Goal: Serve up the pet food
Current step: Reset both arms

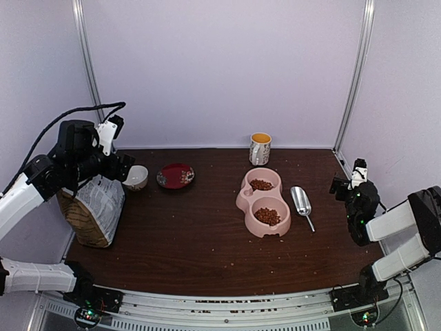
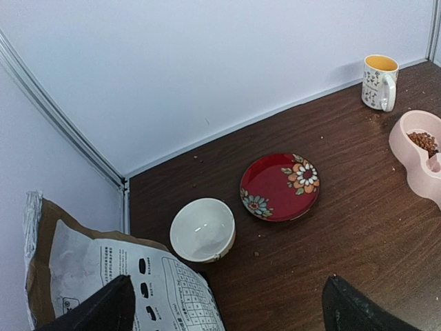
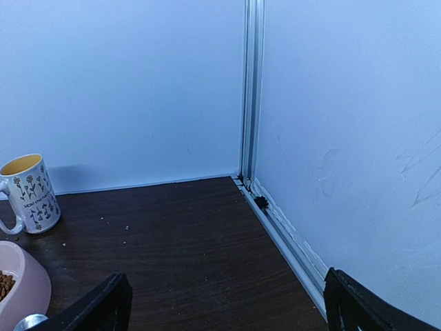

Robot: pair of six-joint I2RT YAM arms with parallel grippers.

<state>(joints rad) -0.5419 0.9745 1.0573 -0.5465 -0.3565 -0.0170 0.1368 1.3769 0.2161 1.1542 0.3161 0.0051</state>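
Brown pet food kibble (image 1: 262, 185) fills both wells of a pink double bowl (image 1: 241, 200) right of the table's middle, and its far well with kibble (image 2: 423, 141) shows at the right edge of the left wrist view. The tan paper bag (image 1: 96, 210) with black-and-white print (image 2: 145, 276) stands at the left edge. My left gripper (image 1: 126, 167) hovers over the bag's top, open and empty (image 2: 227, 310). A metal scoop (image 1: 301, 201) lies just right of the pink bowl. My right gripper (image 1: 340, 185) hangs open and empty (image 3: 227, 310) near the right wall, apart from the scoop.
A white bowl (image 1: 136, 177) stands empty beside the bag, with a red flowered saucer (image 1: 175, 176) to its right. A flowered mug (image 1: 260, 148) stands at the back wall. Stray kibble crumbs dot the dark wooden table (image 1: 200, 241). Aluminium frame posts (image 3: 249, 89) mark the back corners.
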